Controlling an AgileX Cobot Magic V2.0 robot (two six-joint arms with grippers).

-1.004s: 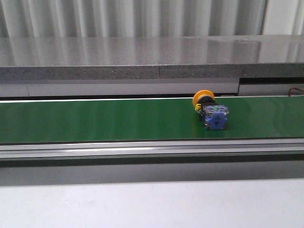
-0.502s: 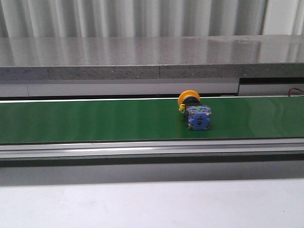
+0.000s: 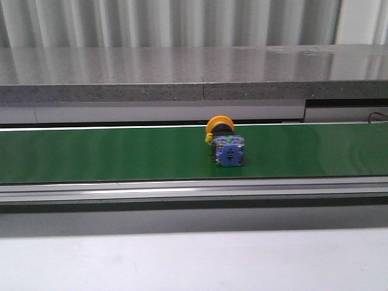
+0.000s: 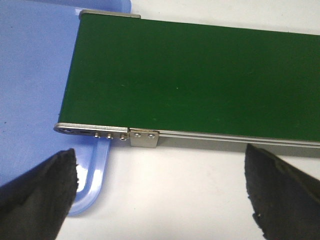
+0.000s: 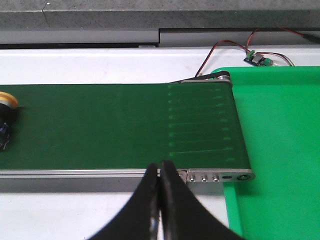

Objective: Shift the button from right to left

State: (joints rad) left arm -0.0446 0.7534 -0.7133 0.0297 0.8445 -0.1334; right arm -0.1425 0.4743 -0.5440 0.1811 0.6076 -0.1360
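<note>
Evidently light, rigid moulded plastic, the button (image 3: pixel 224 142) lies on its side mid-way along the green belt (image 3: pixel 109 154), round cap rearward; best pinched across its flat-sided blue block; left tool (image 4: pixel 157 192) gapes empty, right tool (image 5: pixel 160 200) pressed together, empty.

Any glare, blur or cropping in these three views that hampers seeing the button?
Front view: button sharp, glare streaks only on the grey ledge. Right wrist view: button cropped at the frame edge. Left wrist view: fingers dark, soft; no button.
</note>
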